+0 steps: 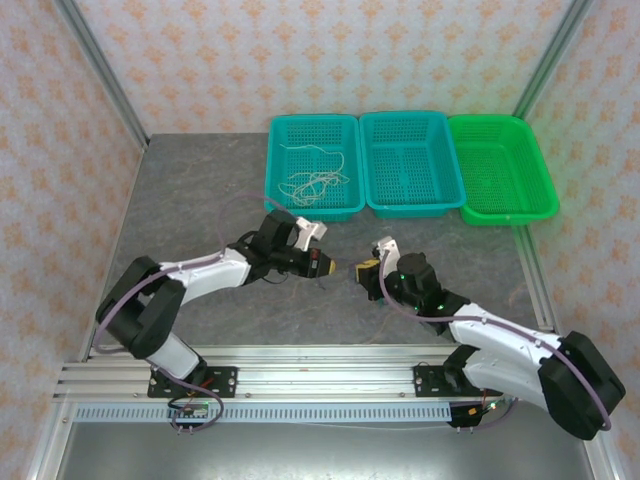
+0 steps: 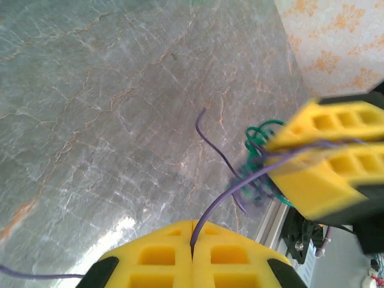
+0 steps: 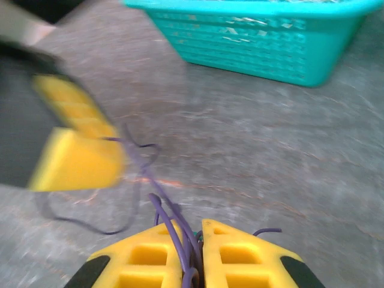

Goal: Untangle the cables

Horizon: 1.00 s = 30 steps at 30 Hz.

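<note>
Mid-bench, nearer the baskets than the arm bases. The left gripper (image 2: 193, 233) has its pads pressed together, pinching the purple wire (image 2: 221, 203) at the seam. A loose tail of that wire trails off to the left over the bench (image 2: 90, 120).

The right gripper (image 2: 287, 155) faces it tip to tip and near. It is clamped on the same purple wire, with a teal-green wire (image 2: 259, 133) snarled round the purple one right at its pads.

The held span's long axis runs gripper to gripper, roughly left-right across the bench. It is bowed, not taut. The snarl sits at the right gripper's end, so the right arm is nearer to it. My read is that the next move turns on parting the grippers along that axis.

Pose, from the top view: the left arm reaches in from its base with elbow bent and wrist pointing right. The right arm is folded low, its forearm running up-left and wrist pointing left.

Far side: whitish wires (image 1: 312, 182) lie in the left teal basket (image 1: 315, 117). The middle teal basket (image 1: 405, 115) and green basket (image 1: 490, 120) stand beside it.
</note>
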Each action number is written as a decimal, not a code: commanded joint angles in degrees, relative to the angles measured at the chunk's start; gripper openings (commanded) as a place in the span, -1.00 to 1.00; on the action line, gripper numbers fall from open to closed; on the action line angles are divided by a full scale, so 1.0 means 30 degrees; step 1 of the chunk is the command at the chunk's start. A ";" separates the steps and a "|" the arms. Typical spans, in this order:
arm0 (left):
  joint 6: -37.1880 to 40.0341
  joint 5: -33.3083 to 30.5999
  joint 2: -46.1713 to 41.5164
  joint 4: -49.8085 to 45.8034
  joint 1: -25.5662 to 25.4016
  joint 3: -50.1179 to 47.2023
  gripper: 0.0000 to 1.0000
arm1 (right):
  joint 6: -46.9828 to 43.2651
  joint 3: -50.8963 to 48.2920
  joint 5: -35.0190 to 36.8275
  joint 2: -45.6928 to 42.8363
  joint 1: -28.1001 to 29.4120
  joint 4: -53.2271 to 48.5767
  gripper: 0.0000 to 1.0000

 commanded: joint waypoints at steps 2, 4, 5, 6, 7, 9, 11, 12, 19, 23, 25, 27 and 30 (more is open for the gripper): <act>-0.0663 -0.3861 -0.4206 -0.0016 0.0386 -0.0389 -1.00 | 0.4972 0.0625 0.6940 0.1737 -0.0044 -0.1405 -0.69; -0.0551 -0.5078 -0.6123 -0.0635 0.0421 -0.0514 -1.00 | 0.6743 0.0889 0.8600 0.2622 -0.0150 -0.2336 -0.64; -0.0468 -0.5598 -0.7097 -0.1018 0.0427 -0.0504 -1.00 | 0.7641 0.0894 0.9420 0.2977 -0.0262 -0.2719 -0.60; -0.0328 -0.6101 -0.7972 -0.1533 0.0473 -0.0421 -1.00 | 0.8470 0.0811 1.0089 0.3022 -0.0451 -0.2864 -0.60; -0.0165 -0.6506 -0.8568 -0.2049 0.0508 -0.0332 -1.00 | 0.9064 0.0727 1.0500 0.3534 -0.0679 -0.2977 -0.60; 0.0117 -0.7692 -0.9785 -0.3346 0.0550 -0.0113 -1.00 | 1.0764 0.0539 1.1343 0.3779 -0.1330 -0.3357 -0.60; 0.0208 -0.8579 -1.0689 -0.4260 0.0648 -0.0068 -1.00 | 1.1888 0.0543 1.1787 0.3940 -0.2013 -0.3944 -0.60; 0.0246 -0.8763 -1.1055 -0.4548 0.0735 -0.0108 -1.00 | 1.2376 0.0584 1.1718 0.4042 -0.2388 -0.4276 -0.60; 0.0014 -1.0134 -1.2320 -0.5785 0.1127 -0.0354 -1.00 | 1.3651 0.1670 1.1654 0.4692 -0.3426 -0.6530 -0.43; -0.0318 -1.2314 -1.3414 -0.7467 0.1813 -0.0283 -1.00 | 1.5082 0.1875 1.1932 0.4327 -0.3927 -0.7914 -0.41; -0.0575 -1.2867 -1.3789 -0.8330 0.2428 -0.0290 -1.00 | 1.5648 0.1875 1.2220 0.3879 -0.4004 -0.8392 -0.40; -0.1028 -1.3291 -1.4046 -0.9068 0.3063 -0.0496 -1.00 | 1.6537 0.1766 1.2567 0.3324 -0.4262 -0.8938 -0.37; -0.1642 -1.3592 -1.4522 -0.9525 0.3935 -0.0975 -1.00 | 1.8077 0.1286 1.2024 0.2287 -0.5366 -0.9359 -0.13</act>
